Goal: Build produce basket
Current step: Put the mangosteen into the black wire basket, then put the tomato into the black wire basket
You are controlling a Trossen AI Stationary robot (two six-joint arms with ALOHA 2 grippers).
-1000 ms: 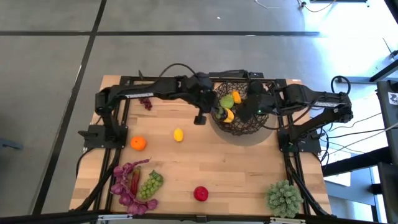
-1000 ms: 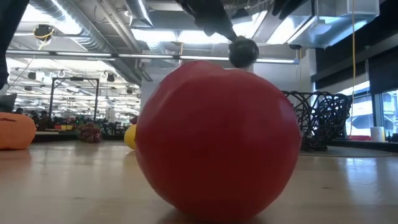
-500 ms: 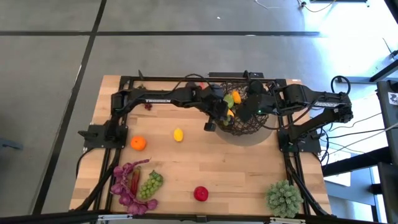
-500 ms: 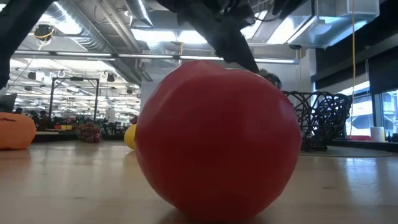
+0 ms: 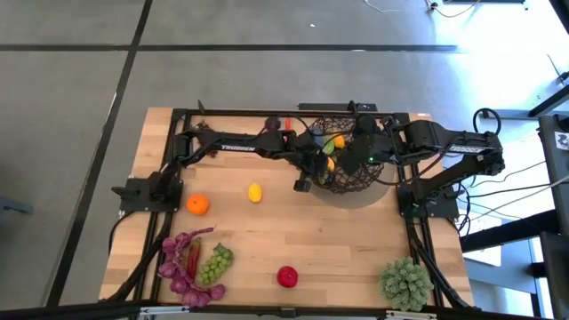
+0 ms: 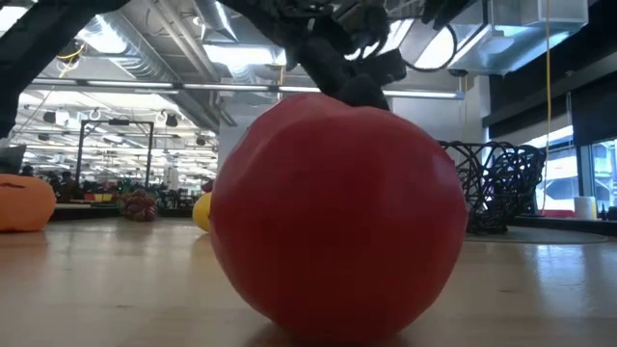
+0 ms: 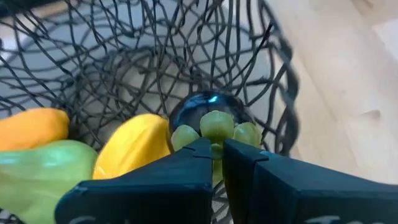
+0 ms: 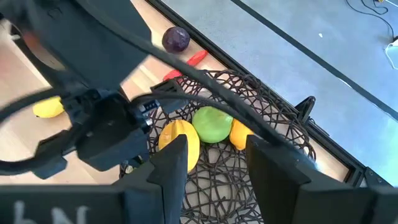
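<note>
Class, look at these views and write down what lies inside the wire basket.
Inside the basket: a green apple, two yellow fruits and a dark eggplant held by the shut left gripper. Fruit and arms cover only part of the basket floor.
</note>
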